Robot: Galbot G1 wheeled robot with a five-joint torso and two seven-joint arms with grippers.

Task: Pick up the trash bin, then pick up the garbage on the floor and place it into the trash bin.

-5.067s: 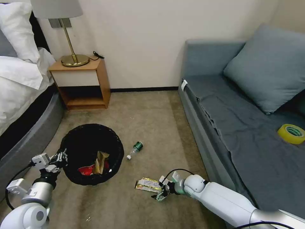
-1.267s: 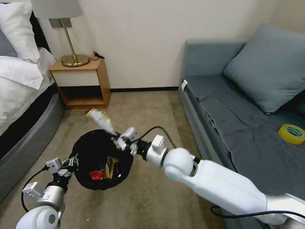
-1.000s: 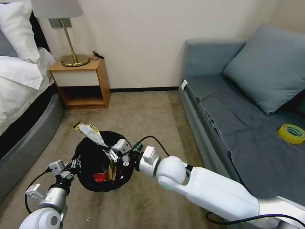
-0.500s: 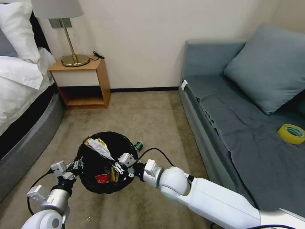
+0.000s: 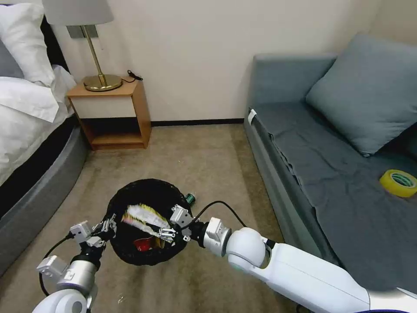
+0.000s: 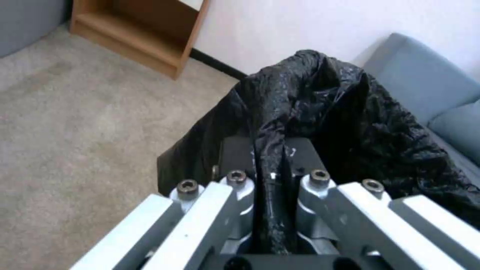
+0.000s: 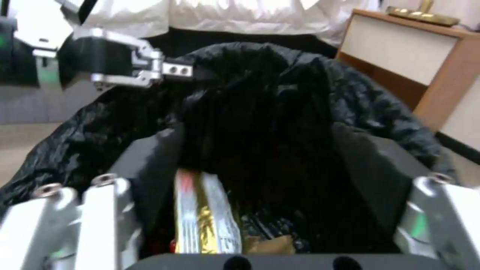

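Nearest you, the left gripper (image 5: 106, 226) sits at 9 o'clock on the round trash bin lined with a crinkled black plastic bag (image 5: 130, 200), jaws pinched together on a fold of liner at the rim (image 6: 272, 176). From what the left wrist view shows, the grip is on the film; I can't tell if the rim is in the pinch too. Risk: the liner slips or tears under the bin's weight, and the bin tips.

The right gripper (image 5: 173, 225) hangs over the bin mouth at 3 o'clock, jaws spread wide with nothing pinched between them. The flat yellow-silver snack wrapper (image 5: 145, 217) lies across the opening just beside it; I can't tell if it is inside or resting on the liner. Risk: if it's on the edge, pulling the arm away could flick it back to the carpet.

Deeper in the bin: red-and-white crushed carton (image 5: 145, 243) and crumpled brown paper (image 7: 272, 243).

Past the far rim at 1 o'clock, the small clear green-labelled bottle (image 5: 190, 198) is on the floor, touching or nearly touching the bin. Risk: it's round, so a nudge from the bin or gripper would roll it off.
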